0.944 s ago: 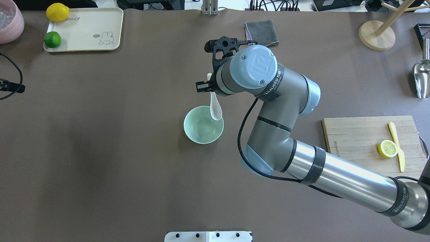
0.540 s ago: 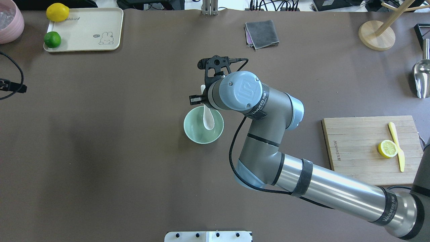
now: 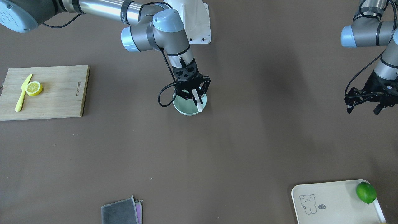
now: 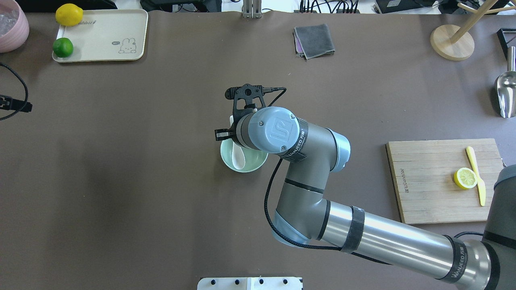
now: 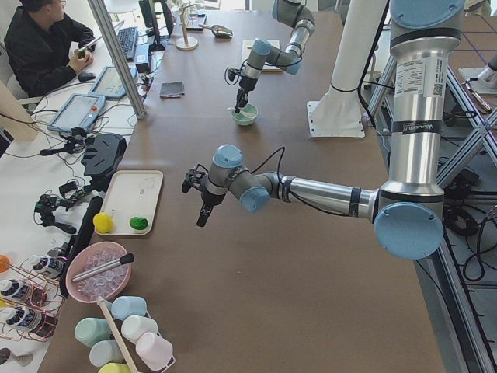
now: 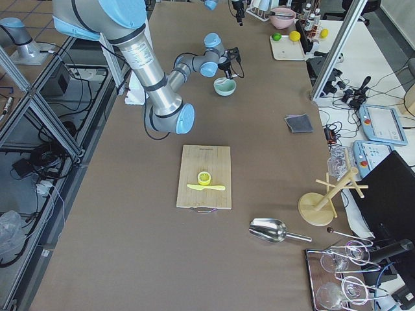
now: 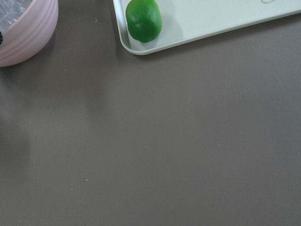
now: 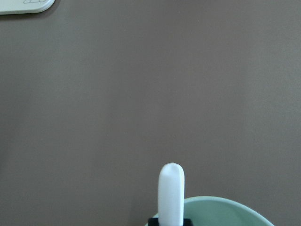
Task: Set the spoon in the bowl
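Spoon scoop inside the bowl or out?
Inside: overhead, scoop of the spoon lies within rim of the bowl; right gripper shut on handle.

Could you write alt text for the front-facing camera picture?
The right gripper holds a white spoon over a mint-green bowl at mid-table. The left gripper hangs open at the picture's right edge; a cutting board lies far left.

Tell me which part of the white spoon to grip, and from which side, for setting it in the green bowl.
Grip the spoon by its short thick handle, from above, fingers across its narrow sides. The right gripper holds it so: the handle slants up past the rim of the bowl, which leaves the scoop free below.
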`<state>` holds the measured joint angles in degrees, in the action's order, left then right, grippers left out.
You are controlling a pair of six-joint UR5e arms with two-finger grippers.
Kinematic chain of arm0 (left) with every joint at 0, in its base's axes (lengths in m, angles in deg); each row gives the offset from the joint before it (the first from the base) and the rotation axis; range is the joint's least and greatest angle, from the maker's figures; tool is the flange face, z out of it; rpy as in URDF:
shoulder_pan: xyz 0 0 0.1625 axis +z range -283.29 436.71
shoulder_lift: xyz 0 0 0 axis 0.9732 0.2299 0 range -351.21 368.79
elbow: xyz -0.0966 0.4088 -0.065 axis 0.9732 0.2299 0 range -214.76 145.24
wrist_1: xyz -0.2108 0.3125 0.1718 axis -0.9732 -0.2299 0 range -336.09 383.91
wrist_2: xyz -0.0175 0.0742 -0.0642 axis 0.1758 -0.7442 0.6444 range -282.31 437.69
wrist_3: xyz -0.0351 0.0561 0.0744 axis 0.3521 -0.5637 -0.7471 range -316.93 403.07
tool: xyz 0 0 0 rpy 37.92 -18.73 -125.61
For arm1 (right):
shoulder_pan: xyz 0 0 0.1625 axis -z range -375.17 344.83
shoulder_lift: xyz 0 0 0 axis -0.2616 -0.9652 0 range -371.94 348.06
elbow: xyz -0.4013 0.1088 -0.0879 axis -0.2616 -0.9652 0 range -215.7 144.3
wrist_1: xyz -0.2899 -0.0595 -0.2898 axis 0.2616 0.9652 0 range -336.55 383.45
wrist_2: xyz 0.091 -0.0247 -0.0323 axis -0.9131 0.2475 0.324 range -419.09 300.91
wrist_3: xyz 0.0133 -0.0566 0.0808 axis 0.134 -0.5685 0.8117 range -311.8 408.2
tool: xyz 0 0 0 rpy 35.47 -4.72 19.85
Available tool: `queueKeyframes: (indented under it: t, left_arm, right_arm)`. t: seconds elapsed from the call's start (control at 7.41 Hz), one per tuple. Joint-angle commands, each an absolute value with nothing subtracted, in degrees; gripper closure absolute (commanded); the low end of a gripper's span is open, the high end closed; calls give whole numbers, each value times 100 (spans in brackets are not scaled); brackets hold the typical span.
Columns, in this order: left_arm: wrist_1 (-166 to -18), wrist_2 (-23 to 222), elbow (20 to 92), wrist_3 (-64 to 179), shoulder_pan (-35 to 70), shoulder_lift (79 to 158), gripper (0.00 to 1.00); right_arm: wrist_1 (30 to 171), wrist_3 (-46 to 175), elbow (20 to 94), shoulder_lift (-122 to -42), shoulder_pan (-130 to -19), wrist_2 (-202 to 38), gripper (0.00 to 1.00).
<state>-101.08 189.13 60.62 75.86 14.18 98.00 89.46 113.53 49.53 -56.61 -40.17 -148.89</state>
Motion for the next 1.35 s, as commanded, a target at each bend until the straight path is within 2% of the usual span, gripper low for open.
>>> queueKeyframes:
  t: [0.0,0.27,0.54,0.94,1.21]
  left_arm:
    - [-10107,18923,6060,7586,1422,9800,2]
    - [-10125,18940,6077,7586,1422,9791,2]
    - [-10125,19193,6182,7516,1370,9765,2]
    - [-9330,19792,6497,5686,186,9353,2]
    - [-8187,20389,6561,5013,-1052,9431,2]
  right_arm:
    - [8972,11237,4929,-5563,-4274,-14856,0]
    - [9059,10983,4920,-5588,-4870,-15519,0]
    - [9803,9977,5103,-5867,-6046,-17309,0]
    - [11419,7267,6209,-7525,-7635,-18411,0]
    - [11538,5339,6274,-8879,-8588,-18740,0]
